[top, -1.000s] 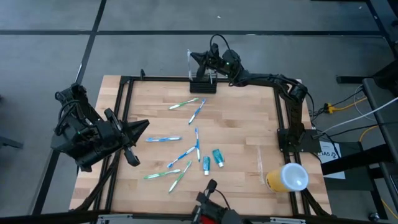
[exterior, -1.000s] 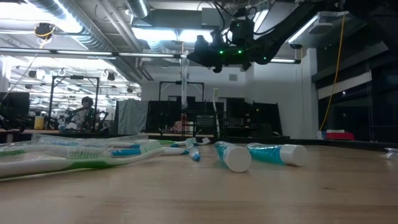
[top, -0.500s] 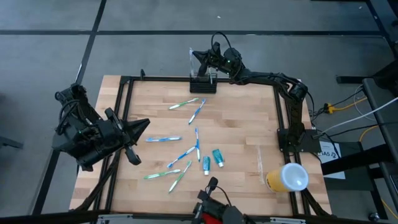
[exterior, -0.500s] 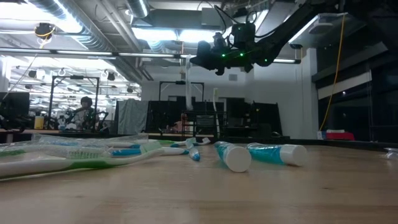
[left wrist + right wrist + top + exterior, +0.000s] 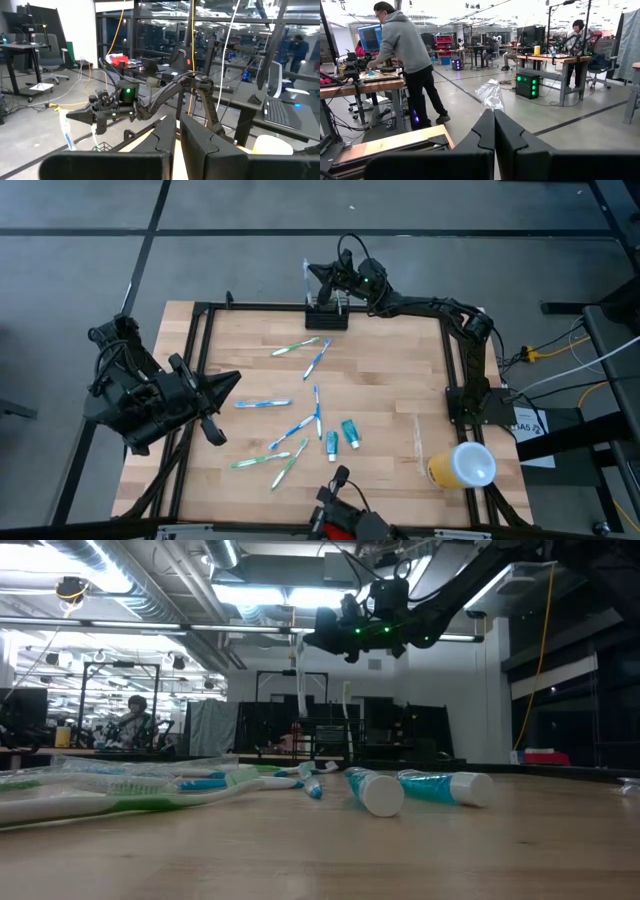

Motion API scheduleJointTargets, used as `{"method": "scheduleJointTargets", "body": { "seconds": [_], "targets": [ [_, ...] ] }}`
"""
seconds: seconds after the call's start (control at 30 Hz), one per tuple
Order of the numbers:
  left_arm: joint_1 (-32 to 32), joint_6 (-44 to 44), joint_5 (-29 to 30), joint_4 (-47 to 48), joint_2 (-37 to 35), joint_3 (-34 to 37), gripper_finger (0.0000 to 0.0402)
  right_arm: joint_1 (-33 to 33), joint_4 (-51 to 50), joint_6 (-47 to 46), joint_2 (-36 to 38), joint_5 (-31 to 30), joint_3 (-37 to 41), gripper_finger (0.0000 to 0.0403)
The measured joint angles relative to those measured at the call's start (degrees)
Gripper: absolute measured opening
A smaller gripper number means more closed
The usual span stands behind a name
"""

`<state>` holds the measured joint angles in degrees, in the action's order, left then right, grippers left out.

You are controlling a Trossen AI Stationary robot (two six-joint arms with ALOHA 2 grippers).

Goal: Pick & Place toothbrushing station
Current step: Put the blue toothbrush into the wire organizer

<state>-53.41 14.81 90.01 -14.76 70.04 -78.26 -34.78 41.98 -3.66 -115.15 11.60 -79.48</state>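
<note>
The right gripper [image 5: 312, 273], jaws closed on a wrapped toothbrush, hovers above the toothbrushing station [image 5: 327, 315]; the left gripper [image 5: 232, 383] jaws are nearly closed, empty.

Station [image 5: 327, 314] at far edge — toothbrushes [image 5: 300, 418] (seemingly) mid-table.

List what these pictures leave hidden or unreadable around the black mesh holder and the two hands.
- Mesh holder, high view: how many brushes stand in it, too small to tell.
- Right hand, high view: whether it holds the upright toothbrush, too small; its wrist view shows a clear wrapper at the fingertips.
- Left hand: nothing seen held; its wrist view shows its fingers and the right arm.
- Toothpaste tubes, low view: labels blurred.
</note>
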Motion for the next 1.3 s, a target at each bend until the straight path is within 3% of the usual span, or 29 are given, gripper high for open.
{"method": "scheduleJointTargets", "body": {
  "seconds": [1.3],
  "targets": [
    [-0.11,-1.18,0.01,0.02,0.28,0.04,0.0019,1.32,-1.7,-0.23,-2.82,0.34,-0.02,0.0]
  ]
}}
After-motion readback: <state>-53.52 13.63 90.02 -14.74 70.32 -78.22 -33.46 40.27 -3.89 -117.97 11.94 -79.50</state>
